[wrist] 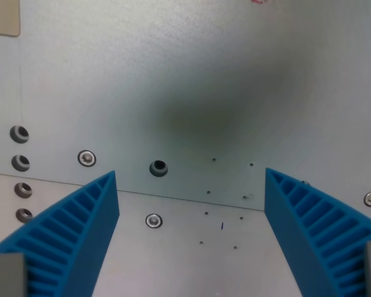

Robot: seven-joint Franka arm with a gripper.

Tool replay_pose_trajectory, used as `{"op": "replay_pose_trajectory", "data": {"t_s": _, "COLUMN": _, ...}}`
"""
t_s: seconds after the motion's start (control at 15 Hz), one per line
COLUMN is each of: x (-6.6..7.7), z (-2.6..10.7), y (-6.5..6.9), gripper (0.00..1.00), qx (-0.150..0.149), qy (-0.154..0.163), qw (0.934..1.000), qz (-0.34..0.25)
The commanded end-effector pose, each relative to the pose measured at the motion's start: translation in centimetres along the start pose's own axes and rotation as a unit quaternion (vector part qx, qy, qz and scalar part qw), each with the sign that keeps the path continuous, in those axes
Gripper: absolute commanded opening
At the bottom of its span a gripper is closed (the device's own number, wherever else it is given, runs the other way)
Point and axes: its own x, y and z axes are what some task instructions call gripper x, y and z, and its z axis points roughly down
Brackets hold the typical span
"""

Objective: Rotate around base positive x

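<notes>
You are looking down on a pale grey metal tabletop, smooth and matte, with a faint seam running across it from left to right. Your gripper is hanging over it with its two blue ribbed fingers standing wide apart, nothing sitting between them. Round silver screw heads are lying flush in the plate, and a dark round hole is showing just beyond the seam. A column of four small dark holes is running down the left edge. A tan, flat patch is peeking in at the far left corner. A soft dark shadow is spreading over the middle of the plate.
</notes>
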Motion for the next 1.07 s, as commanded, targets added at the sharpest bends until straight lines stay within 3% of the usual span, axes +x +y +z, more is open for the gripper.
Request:
{"op": "replay_pose_trajectory", "data": {"t_s": 0.07, "x": -0.04, "z": -0.30, "y": 0.46, "gripper": 1.00, "qx": 0.091, "qy": 0.021, "qw": 0.9955, "qz": -0.010}}
{"op": "replay_pose_trajectory", "data": {"t_s": 1.07, "x": -0.04, "z": -0.30, "y": 0.46, "gripper": 1.00, "qx": 0.177, "qy": 0.034, "qw": 0.9835, "qz": -0.012}}
